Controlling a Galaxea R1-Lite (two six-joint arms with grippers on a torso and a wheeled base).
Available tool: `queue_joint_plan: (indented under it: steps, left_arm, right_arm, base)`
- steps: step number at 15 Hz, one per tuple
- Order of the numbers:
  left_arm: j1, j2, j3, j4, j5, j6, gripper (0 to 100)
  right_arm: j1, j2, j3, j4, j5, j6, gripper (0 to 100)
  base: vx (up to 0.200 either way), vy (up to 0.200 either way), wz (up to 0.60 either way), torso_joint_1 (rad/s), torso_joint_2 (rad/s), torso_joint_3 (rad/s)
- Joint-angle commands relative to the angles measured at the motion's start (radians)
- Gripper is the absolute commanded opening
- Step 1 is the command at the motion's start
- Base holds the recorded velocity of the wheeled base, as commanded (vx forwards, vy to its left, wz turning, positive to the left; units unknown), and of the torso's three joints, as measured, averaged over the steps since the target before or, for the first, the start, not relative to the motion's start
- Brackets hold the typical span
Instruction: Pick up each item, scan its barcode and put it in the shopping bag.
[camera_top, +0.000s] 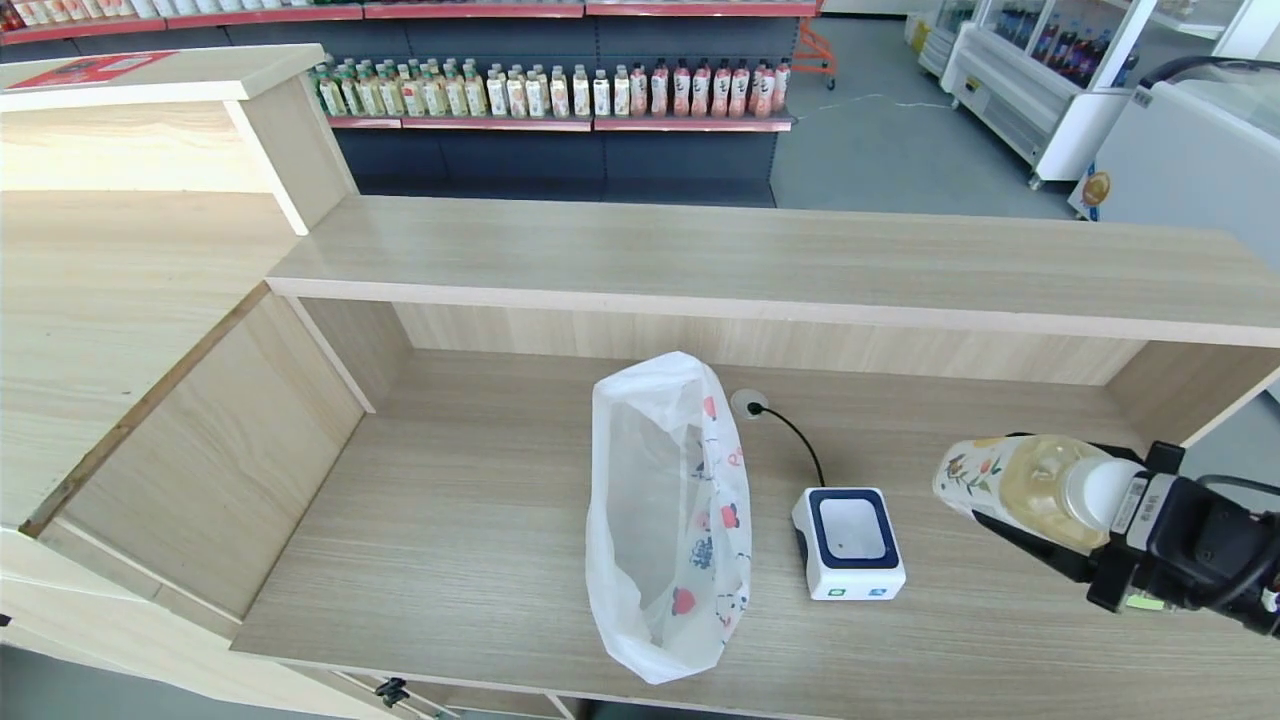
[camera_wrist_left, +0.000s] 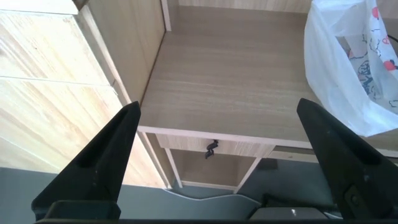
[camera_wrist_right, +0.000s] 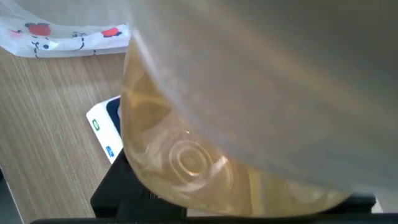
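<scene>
A white printed plastic shopping bag (camera_top: 670, 520) stands just left of the white box-shaped barcode scanner (camera_top: 848, 540) on the pale wood-grain counter (camera_top: 450, 540), the right gripper (camera_top: 1012, 492) clamps a clear yellow-drink bottle (camera_top: 1030, 478) sideways to the scanner's right, the left gripper (camera_wrist_left: 217, 144) gapes far to its left, and shop drink shelves (camera_top: 560, 95) stand well behind it.

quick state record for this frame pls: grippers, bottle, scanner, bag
left gripper: open, empty, off the counter's near edge
right gripper: shut on bottle
bottle: held sideways above counter, right of scanner, not over it
scanner: on counter, window up, right of shopping bag, apart from it
shopping bag: upright, mouth open, no item seen inside
stage: bottle not yet bagged
</scene>
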Motion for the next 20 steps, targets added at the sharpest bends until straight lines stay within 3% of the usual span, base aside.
queue_joint_plan:
  steps: [1,7,14,20]
  left_arm:
    - [0.000,0.000,0.000,0.000,0.000,0.000,100]
    - [0.000,0.000,0.000,0.000,0.000,0.000,100]
    - [0.000,0.000,0.000,0.000,0.000,0.000,100]
    - [0.000,0.000,0.000,0.000,0.000,0.000,100]
  right_arm:
    - [-0.029,0.127,-0.007,-0.033,0.037,-0.019,0]
    - [-0.030,0.288,-0.038,-0.104,0.099,-0.093,0]
    - [-0.027,0.475,-0.229,-0.096,0.205,-0.174,0]
    - [-0.027,0.554,-0.260,-0.108,0.220,-0.209,0]
  base:
    - [0.000,0.000,0.00,0.000,0.00,0.000]
    - [0.000,0.000,0.00,0.000,0.00,0.000]
    - [0.000,0.000,0.00,0.000,0.00,0.000]
    - [0.000,0.000,0.00,0.000,0.00,0.000]
